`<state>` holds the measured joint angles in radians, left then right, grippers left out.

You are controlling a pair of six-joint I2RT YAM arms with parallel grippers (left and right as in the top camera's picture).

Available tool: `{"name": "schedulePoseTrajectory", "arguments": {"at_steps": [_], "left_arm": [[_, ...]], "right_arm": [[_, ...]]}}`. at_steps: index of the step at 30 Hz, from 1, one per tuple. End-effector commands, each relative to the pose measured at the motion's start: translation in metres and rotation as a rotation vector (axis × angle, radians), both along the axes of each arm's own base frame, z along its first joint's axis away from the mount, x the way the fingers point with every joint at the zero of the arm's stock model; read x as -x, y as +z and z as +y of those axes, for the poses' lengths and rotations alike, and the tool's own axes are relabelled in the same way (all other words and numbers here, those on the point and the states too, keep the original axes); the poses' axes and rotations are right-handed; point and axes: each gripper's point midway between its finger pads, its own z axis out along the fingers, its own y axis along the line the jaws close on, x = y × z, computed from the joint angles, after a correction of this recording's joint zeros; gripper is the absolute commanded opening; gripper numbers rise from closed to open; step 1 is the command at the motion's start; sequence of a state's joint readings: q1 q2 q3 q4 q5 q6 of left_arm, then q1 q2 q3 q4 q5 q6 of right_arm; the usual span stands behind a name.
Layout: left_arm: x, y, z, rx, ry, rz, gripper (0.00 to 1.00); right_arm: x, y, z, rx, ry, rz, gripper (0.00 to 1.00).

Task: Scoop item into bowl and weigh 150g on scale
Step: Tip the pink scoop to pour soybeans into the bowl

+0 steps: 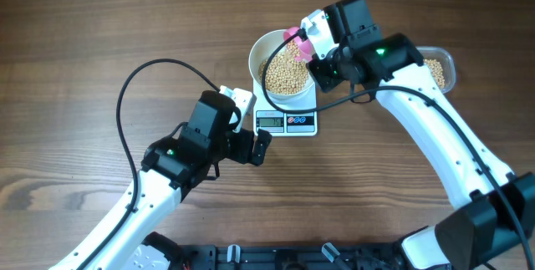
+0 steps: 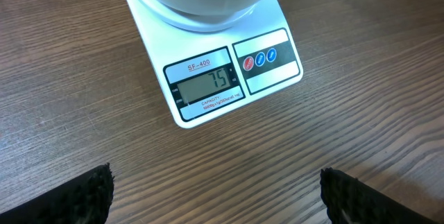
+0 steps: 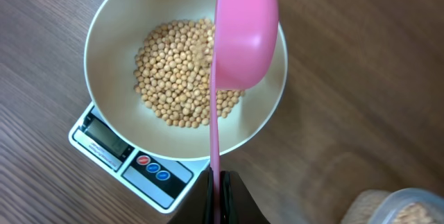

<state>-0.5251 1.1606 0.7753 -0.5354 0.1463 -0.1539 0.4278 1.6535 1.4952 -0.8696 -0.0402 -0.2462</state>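
In left wrist view — scale (image 2: 222, 71) reads 75 | overhead — unreadable

Light reads bright and even on my three feeds, with soft shadows on the table (image 1: 67, 53). The scale (image 2: 208, 71) display is sharp. The tub (image 3: 406, 210) toward the table's right edge blurs close to my right wrist lens.

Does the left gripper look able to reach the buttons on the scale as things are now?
Probably yes. The open left gripper faces the buttons of the scale across bare table; the bowl and the right gripper with its scoop sit farther back.
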Motion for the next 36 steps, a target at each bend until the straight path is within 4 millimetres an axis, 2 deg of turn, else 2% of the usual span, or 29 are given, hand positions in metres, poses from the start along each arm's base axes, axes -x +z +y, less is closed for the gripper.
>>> {"name": "schedulePoseTrajectory", "arguments": {"at_steps": [1,11,17,26,28,36], "left_arm": [[-0.004,0.007,-0.003,-0.001,-0.012,-0.022,1.00],[-0.004,0.007,-0.003,-0.001,-0.012,-0.022,1.00],[-0.004,0.007,-0.003,-0.001,-0.012,-0.022,1.00],[-0.004,0.007,-0.003,-0.001,-0.012,-0.022,1.00],[-0.004,0.007,-0.003,-0.001,-0.012,-0.022,1.00],[-0.004,0.007,-0.003,-0.001,-0.012,-0.022,1.00]], "right_arm": [[-0.002,0.032,0.001,0.024,0.078,-0.110,0.04],[0.002,0.038,0.009,0.084,0.174,-0.162,0.04],[-0.006,0.041,-0.002,0.198,0.121,-0.219,0.04],[-0.003,0.041,0.005,0.194,0.138,-0.221,0.04],[0.000,0.041,0.010,0.172,0.139,-0.213,0.04],[0.019,0.039,0.042,-0.130,0.101,-0.057,0.04]]}}
